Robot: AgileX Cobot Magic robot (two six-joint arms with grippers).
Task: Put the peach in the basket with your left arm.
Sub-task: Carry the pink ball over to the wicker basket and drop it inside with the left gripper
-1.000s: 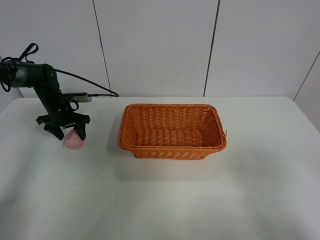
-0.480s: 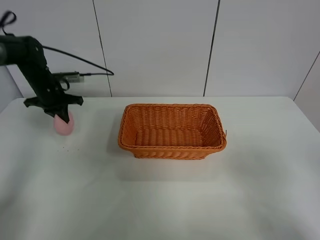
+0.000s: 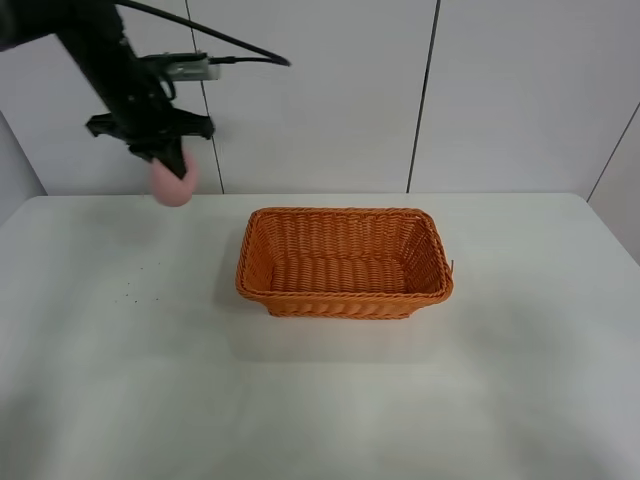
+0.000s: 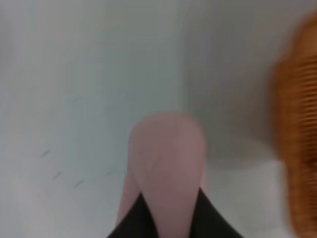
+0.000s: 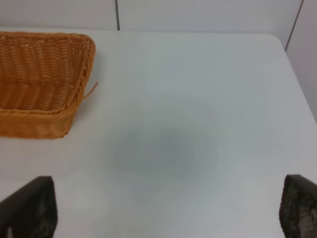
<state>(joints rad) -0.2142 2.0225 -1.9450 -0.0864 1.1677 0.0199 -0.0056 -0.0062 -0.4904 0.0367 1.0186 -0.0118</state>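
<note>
One black clawed left tool [image 3: 168, 163] is clamping the small pink peach [image 3: 173, 184], hovering high left of the orange wicker basket [image 3: 345, 262].

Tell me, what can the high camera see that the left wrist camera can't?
Only the high view shows the lower part of the left arm with its cable, the full basket, and the peach held up in the air, off to the basket's left. Only the left wrist view shows the peach close up, blurry, between two dark fingertips. Both show the peach, some of the basket and the white table.
</note>
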